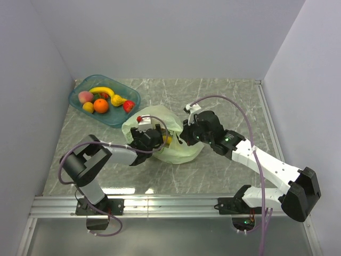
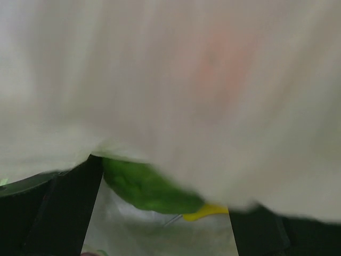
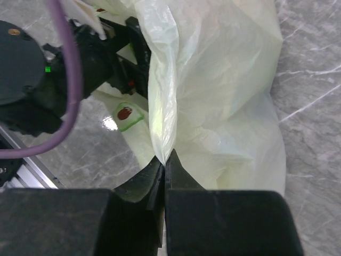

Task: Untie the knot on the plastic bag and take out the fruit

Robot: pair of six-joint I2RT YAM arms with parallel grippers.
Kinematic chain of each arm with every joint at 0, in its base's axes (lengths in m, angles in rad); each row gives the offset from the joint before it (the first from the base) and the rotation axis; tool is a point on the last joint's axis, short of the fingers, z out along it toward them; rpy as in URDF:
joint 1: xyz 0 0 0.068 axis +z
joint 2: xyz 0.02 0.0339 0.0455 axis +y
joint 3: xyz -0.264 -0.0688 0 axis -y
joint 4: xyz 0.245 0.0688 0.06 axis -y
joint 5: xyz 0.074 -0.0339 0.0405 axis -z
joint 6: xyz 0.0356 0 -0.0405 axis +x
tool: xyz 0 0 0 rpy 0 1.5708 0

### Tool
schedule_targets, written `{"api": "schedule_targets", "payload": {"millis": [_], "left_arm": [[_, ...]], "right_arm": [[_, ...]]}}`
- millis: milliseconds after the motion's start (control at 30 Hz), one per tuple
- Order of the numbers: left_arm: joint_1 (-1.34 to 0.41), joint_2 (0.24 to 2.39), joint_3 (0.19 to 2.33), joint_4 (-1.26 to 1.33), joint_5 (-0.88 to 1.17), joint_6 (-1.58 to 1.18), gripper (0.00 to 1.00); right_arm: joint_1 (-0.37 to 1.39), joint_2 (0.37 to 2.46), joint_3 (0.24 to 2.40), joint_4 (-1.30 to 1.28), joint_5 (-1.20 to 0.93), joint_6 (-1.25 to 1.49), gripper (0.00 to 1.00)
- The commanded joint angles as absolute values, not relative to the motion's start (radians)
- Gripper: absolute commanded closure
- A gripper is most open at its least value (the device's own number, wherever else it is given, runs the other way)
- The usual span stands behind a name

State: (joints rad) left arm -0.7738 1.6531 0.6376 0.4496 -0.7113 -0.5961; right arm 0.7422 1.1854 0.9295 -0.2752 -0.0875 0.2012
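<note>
The pale green plastic bag (image 1: 176, 146) lies on the marble table between my two arms. My left gripper (image 1: 157, 140) reaches into its mouth from the left and stands open. In the left wrist view, bag film (image 2: 213, 80) drapes over the lens, and a green fruit and a separate yellow object lie inside the bag between the dark fingers (image 2: 58, 213). My right gripper (image 3: 166, 159) is shut on a fold of the bag's edge (image 3: 162, 106) and holds it up; from above it sits at the bag's right side (image 1: 183, 134). The knot is out of view.
A blue tray (image 1: 130, 96) at the back left holds a banana (image 1: 102, 90), an orange (image 1: 100, 105) and several other fruits. Grey walls close the left, back and right. The metal rail (image 1: 170, 205) with both arm bases runs along the near edge.
</note>
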Motion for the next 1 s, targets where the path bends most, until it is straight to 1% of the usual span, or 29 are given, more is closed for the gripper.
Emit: {"api": "schedule_targets", "payload": {"millis": [0, 67, 167, 200, 267, 300, 367, 400, 500, 533, 700, 733, 967], "left_arm": [[-0.767, 1.695, 0.673, 0.531, -0.773, -0.62, 0.08], [-0.767, 1.716, 0.667, 0.554, -0.793, -0.627, 0.11], [-0.767, 1.723, 0.654, 0.597, -0.782, -0.618, 0.27], [-0.767, 1.721, 0.65, 0.604, -0.773, -0.615, 0.43], [-0.769, 1.706, 0.64, 0.601, -0.747, -0.606, 0.59], [-0.769, 1.697, 0.637, 0.591, -0.741, -0.606, 0.72], [-0.772, 1.661, 0.615, 0.569, -0.721, -0.606, 0.82], [-0.773, 1.646, 0.604, 0.563, -0.709, -0.604, 0.89], [-0.776, 1.566, 0.565, 0.529, -0.648, -0.595, 0.98], [-0.779, 1.521, 0.543, 0.523, -0.628, -0.585, 0.99], [-0.793, 1.372, 0.508, 0.422, -0.465, -0.548, 0.99], [-0.793, 1.327, 0.503, 0.404, -0.396, -0.528, 0.99], [-0.839, 1.143, 0.466, 0.304, -0.187, -0.448, 0.98]], "right_arm": [[0.75, 1.161, 0.916, -0.219, -0.113, 0.225, 1.0], [0.75, 1.163, 0.905, -0.21, -0.118, 0.23, 1.0], [0.75, 1.16, 0.896, -0.203, -0.12, 0.235, 1.0], [0.75, 1.157, 0.896, -0.202, -0.118, 0.233, 1.0], [0.75, 1.154, 0.894, -0.204, -0.097, 0.232, 1.0], [0.75, 1.155, 0.897, -0.206, -0.084, 0.23, 1.0], [0.75, 1.16, 0.916, -0.218, -0.043, 0.232, 1.0], [0.75, 1.166, 0.923, -0.222, -0.031, 0.233, 1.0], [0.75, 1.173, 0.945, -0.229, 0.008, 0.233, 1.0], [0.749, 1.175, 0.948, -0.229, 0.023, 0.232, 1.0], [0.739, 1.206, 1.003, -0.252, 0.107, 0.232, 1.0], [0.733, 1.21, 1.012, -0.256, 0.113, 0.232, 1.0], [0.695, 1.264, 1.071, -0.253, 0.16, 0.233, 1.0]]}}
